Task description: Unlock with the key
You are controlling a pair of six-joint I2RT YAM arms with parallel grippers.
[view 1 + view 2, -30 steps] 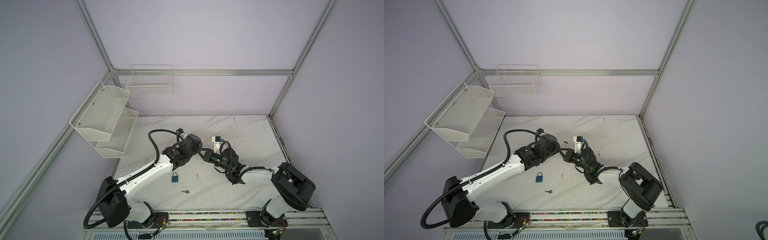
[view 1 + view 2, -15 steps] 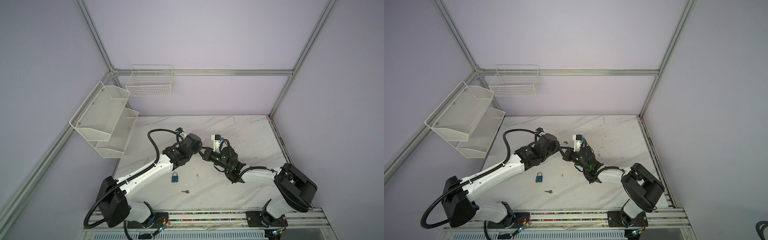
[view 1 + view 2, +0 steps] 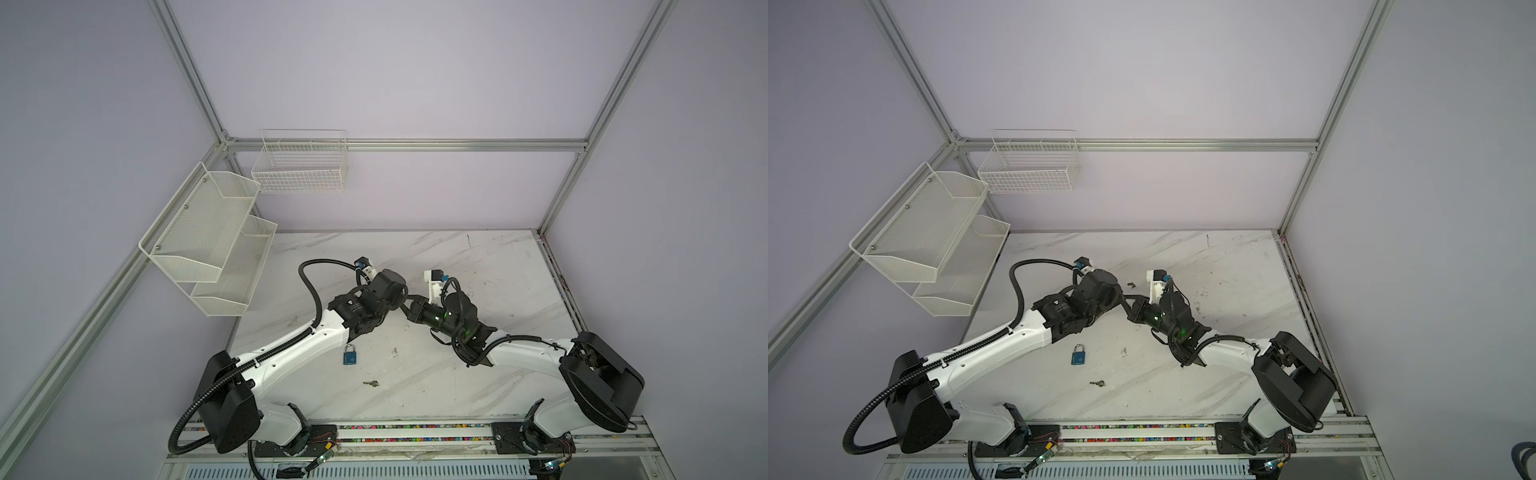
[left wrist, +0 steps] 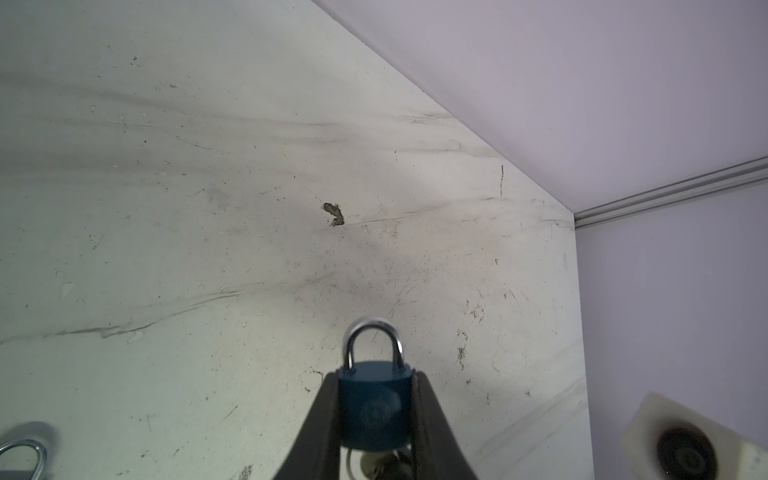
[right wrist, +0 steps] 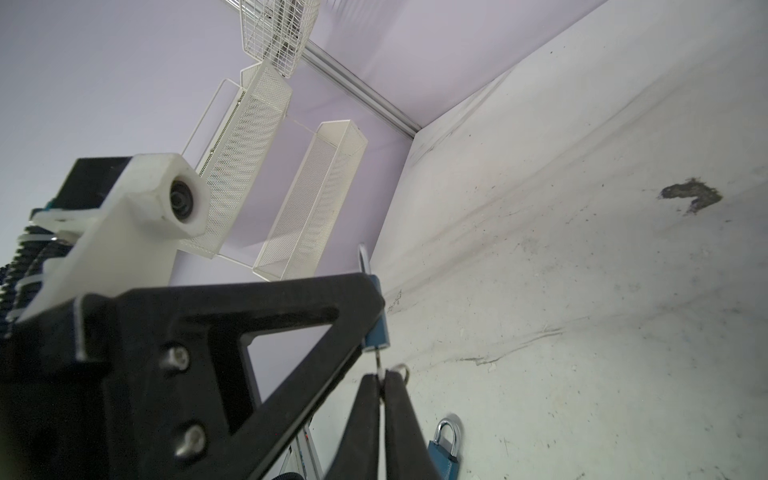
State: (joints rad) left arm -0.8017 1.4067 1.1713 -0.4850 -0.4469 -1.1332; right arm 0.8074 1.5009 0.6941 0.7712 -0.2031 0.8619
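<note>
My left gripper [image 4: 374, 376] holds a blue padlock [image 4: 375, 409] above the marble table, shut on the sides of its body. The silver shackle [image 4: 374, 336] looks closed. My right gripper [image 5: 381, 376] is shut on the key [image 5: 378, 360], whose shaft runs into the underside of the padlock's body [image 5: 379, 328]. A key ring [image 5: 402, 370] sticks out beside the fingertips. In both top views the two grippers meet tip to tip over the middle of the table: left gripper [image 3: 405, 300], right gripper [image 3: 411, 311], right gripper [image 3: 1130, 309].
A second blue padlock [image 3: 350, 356] lies flat on the table near the left arm, with a loose key [image 3: 371, 383] in front of it. White mesh shelves [image 3: 208, 245] and a wire basket [image 3: 299, 166] hang on the back-left walls. The table [image 3: 478, 270] is scuffed.
The right wrist has shifted slightly at the padlock. The left arm and the held padlock have shifted slightly to the right.
</note>
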